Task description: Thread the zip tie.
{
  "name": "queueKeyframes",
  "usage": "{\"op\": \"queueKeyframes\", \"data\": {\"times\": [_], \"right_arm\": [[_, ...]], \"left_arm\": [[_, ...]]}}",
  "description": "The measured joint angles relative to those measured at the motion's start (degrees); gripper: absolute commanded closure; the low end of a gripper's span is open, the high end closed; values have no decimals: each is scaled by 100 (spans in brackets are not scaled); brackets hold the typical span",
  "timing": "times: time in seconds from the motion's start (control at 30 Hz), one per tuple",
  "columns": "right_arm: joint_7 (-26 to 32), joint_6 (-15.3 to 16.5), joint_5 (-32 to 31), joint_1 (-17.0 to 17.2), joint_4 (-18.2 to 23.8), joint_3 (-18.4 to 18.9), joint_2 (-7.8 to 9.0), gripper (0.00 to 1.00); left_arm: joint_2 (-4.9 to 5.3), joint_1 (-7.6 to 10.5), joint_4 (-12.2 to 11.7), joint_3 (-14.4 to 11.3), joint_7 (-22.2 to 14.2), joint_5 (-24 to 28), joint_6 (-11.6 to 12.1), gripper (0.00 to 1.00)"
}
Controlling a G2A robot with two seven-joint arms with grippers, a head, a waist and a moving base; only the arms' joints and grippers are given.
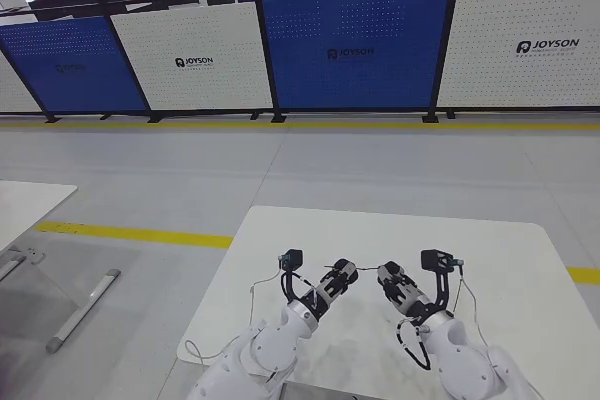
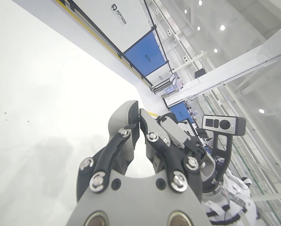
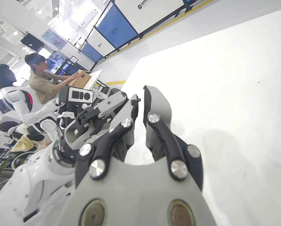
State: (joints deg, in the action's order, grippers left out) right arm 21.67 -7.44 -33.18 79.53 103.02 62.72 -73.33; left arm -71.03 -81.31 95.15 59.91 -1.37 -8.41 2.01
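Two-armed robot at a white table (image 1: 480, 250), top view and 2 wrist views. The left gripper (image 1: 344, 268) and the right gripper (image 1: 385, 270) are raised above the near middle of the table, tip towards tip and just apart. The zip tie (image 1: 365, 268) appears in the top view as 1 thin dark line bridging the gap between them and passing a little beyond the left gripper on its outer side. In the left wrist view, the left gripper (image 2: 139, 116) is clenched, its fingers (image 2: 125, 118) pressed pad to pad, and a short black length of the zip tie (image 2: 130, 126) pokes out sideways from between the pads. The other arm's gripper lies just beyond these tips. In the right wrist view, the right gripper (image 3: 141, 95) points at the left arm's gripper, close in front of it. The right gripper is slightly open, with nothing held between its pads; whether it is closing cannot be told.
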Motion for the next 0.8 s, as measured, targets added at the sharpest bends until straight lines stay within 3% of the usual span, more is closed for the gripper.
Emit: {"op": "queueKeyframes", "data": {"times": [0.17, 0.47, 0.73, 0.8], "right_arm": [[-3, -6, 12, -17, -14, 6, -8, 100], [175, 113, 219, -94, -74, 8, -22, 100], [162, 125, 263, -84, -78, 77, -21, 100], [160, 122, 265, -76, -78, 88, -20, 84]], "left_arm": [[-11, 18, 5, -21, -61, 39, 46, 100], [-11, -7, 47, -8, -203, 115, 430, 100], [-12, 1, 5, -7, -150, -110, 286, 100], [-16, 10, -7, -22, -128, -172, 229, 100]]}}
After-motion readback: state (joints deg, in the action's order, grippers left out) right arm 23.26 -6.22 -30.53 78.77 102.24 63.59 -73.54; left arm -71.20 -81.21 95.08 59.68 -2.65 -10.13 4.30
